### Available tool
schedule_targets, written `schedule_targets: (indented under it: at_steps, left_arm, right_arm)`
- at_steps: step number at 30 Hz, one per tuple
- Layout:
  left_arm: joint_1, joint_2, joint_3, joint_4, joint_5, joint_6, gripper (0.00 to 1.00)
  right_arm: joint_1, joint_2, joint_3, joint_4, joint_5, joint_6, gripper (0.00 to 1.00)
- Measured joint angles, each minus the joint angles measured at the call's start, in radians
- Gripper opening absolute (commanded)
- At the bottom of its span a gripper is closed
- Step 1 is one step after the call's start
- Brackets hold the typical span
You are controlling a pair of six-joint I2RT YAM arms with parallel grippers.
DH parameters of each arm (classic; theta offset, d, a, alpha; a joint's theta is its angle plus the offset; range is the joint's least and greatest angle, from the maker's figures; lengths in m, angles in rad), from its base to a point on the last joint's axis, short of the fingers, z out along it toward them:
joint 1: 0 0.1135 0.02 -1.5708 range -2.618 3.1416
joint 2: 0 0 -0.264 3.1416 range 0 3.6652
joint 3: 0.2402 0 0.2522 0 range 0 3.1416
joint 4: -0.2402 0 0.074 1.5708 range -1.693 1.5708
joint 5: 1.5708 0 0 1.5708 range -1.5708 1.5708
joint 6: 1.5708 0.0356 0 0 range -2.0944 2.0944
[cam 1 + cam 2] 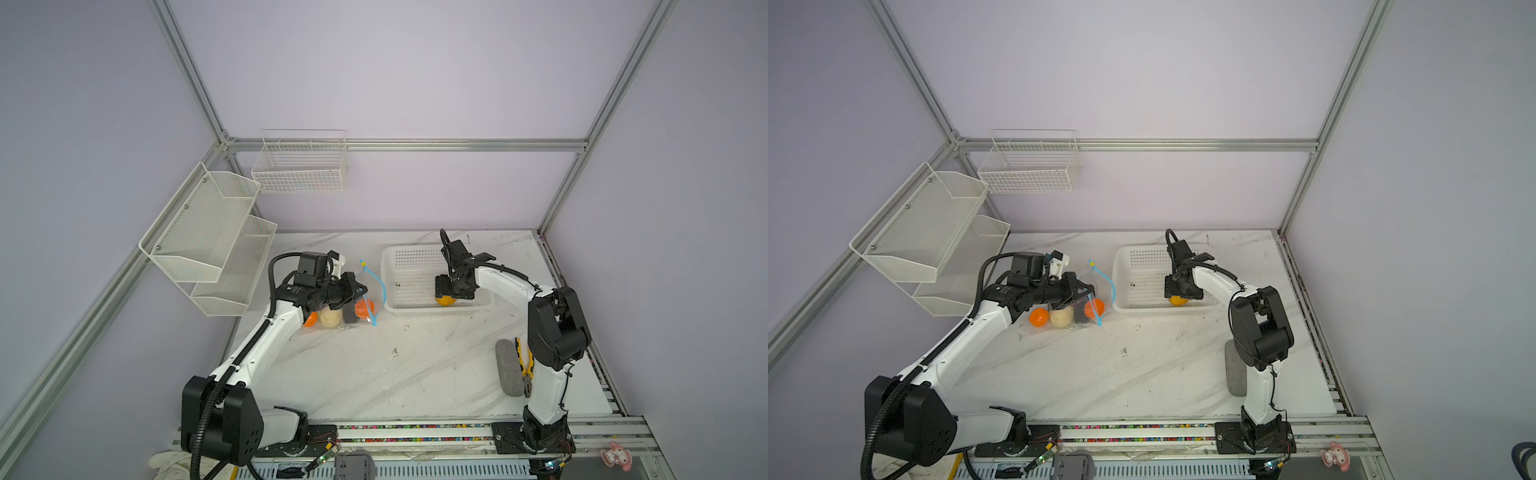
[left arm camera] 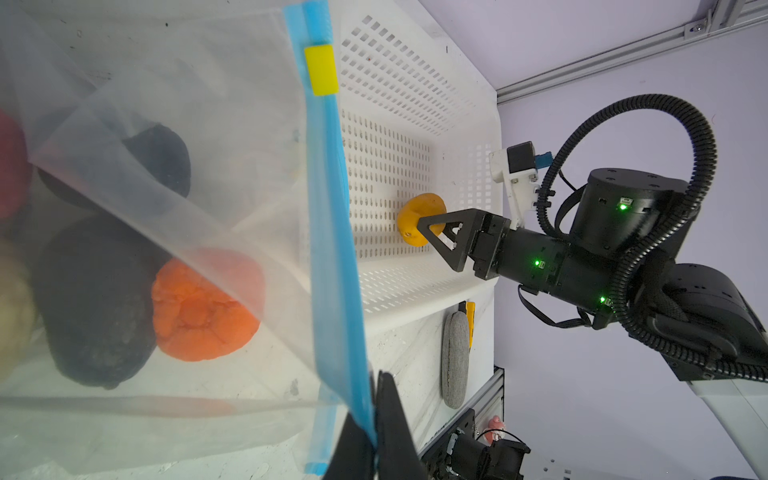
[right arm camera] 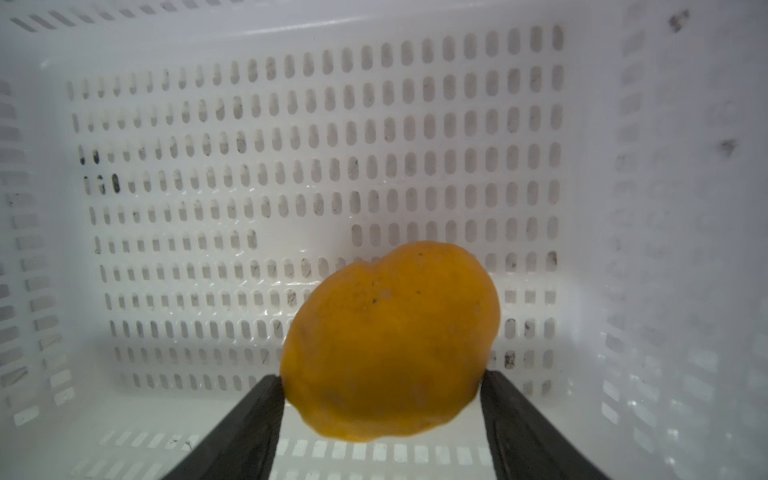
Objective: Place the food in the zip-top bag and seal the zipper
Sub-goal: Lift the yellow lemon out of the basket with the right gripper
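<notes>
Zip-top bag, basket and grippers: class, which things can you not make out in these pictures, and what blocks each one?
Food in the zip-top bag: in the left wrist view, cloudy folds blur it and the edge cuts some off; in both top views the left gripper covers part.
Yellow fruit, clasped by the right gripper: whether it clears the basket floor is unclear.
Pliers: in a top view, the right arm half hides them.
</notes>
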Motion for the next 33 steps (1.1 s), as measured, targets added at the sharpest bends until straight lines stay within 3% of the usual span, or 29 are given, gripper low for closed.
schedule_targets:
  at_steps: [4,19,28,33]
  left_arm:
    - [0.0,0.0,0.0,0.0,0.0,0.0,0.0]
    - [0.0,0.0,0.0,0.0,0.0,0.0,0.0]
    - [0.001,0.0,0.0,0.0,0.0,0.0,0.0]
    - [0.001,0.0,-0.01,0.004,0.001,0.0,0.0]
  right_arm:
    - [0.0,0.018,0.019,0.021,-0.012,0.0,0.78]
    - [-0.007,0.01,0.002,0.047,-0.007,0.004,0.97]
    - [-0.036,-0.034,-0.037,0.047,-0.013,0.02,0.97]
    - [-0.042,-0.039,-0.072,0.047,-0.058,0.027,0.93]
